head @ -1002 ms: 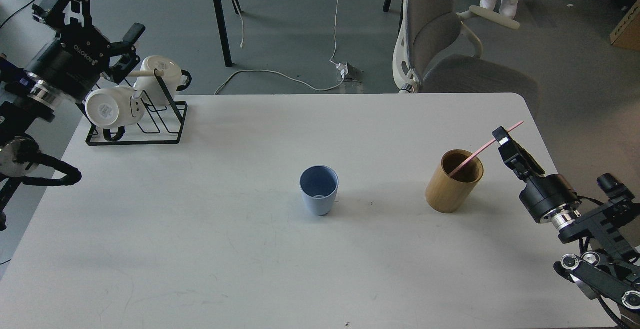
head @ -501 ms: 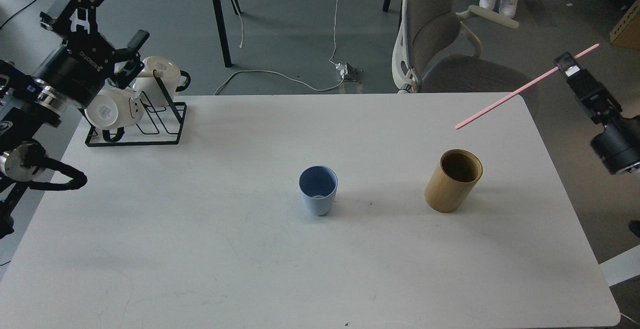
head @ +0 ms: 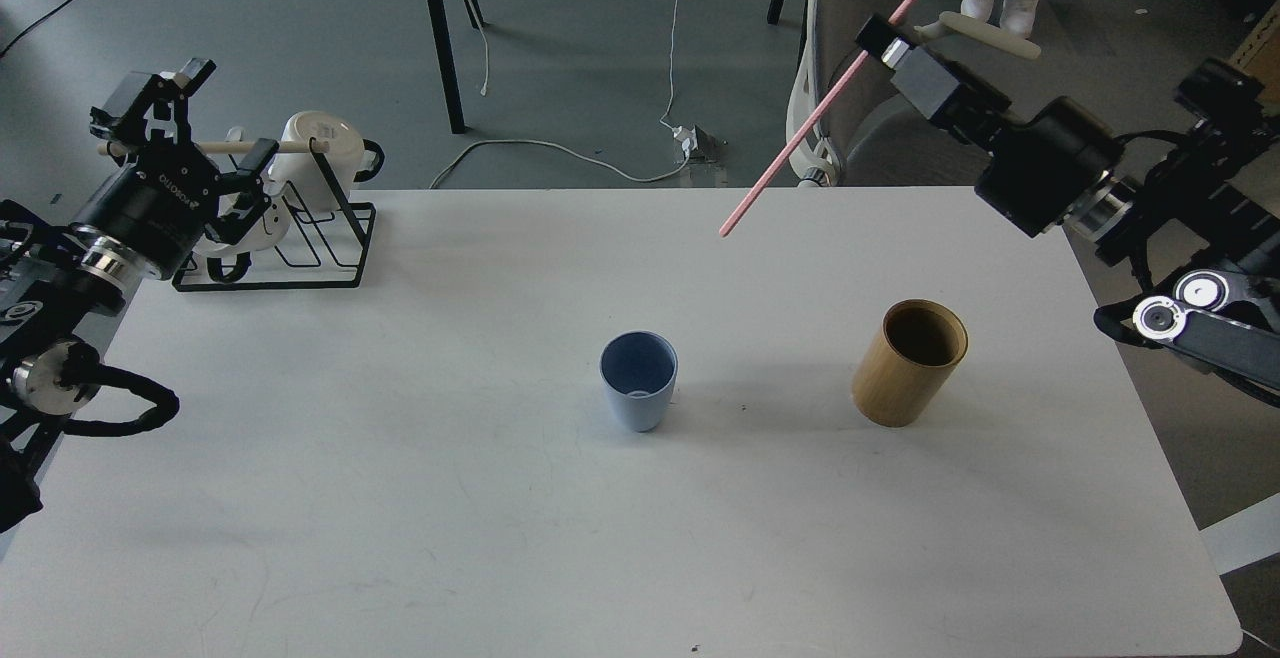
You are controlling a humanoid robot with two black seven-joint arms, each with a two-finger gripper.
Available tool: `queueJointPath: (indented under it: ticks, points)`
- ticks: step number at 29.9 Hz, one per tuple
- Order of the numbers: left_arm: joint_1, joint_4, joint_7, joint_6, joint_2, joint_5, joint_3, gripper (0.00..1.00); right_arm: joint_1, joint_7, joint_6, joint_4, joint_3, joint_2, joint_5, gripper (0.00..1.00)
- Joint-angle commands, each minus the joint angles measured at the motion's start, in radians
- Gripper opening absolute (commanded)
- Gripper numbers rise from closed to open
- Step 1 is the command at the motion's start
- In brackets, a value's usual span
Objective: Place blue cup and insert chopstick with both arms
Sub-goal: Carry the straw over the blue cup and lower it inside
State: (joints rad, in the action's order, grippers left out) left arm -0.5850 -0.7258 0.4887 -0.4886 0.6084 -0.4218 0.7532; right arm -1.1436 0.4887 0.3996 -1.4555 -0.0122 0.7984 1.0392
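Note:
The blue cup (head: pixel 638 379) stands upright and empty near the middle of the white table (head: pixel 500 518). My right gripper (head: pixel 882 41) is raised above the table's far right side and is shut on the pink chopstick (head: pixel 812 121), which slants down to the left with its lower tip in the air over the far edge, well above and behind the cup. My left gripper (head: pixel 185 123) is open at the far left, in front of the mug rack, holding nothing.
A tan wooden cylinder holder (head: pixel 908 362) stands empty to the right of the cup. A black wire mug rack (head: pixel 300 238) with white mugs (head: pixel 320 143) sits at the far left corner. A grey office chair (head: pixel 880 68) stands behind the table.
The right gripper drew the chopstick up out of the wooden holder, then swung it left and higher over the far edge. The left gripper sank slightly in front of the rack.

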Motion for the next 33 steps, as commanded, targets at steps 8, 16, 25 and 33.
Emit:
queueJointPath:
  ticks: [8,16,25,33]
  points:
    - [0.013,0.0,0.0,0.0,-0.018,0.0,0.0,0.98,-0.05,0.0,0.041,0.205,-0.138,-0.217,0.188,0.0]
    - [0.021,0.002,0.0,0.0,-0.018,0.0,0.002,0.98,-0.008,0.0,0.057,0.259,-0.147,-0.318,0.186,0.0]
    - [0.021,0.002,0.0,0.0,-0.018,0.0,0.002,0.98,0.038,0.0,0.077,0.343,-0.149,-0.393,0.186,0.0]
    - [0.021,0.002,0.0,0.0,-0.021,0.0,0.002,0.98,0.094,0.0,0.087,0.406,-0.149,-0.452,0.186,0.0]
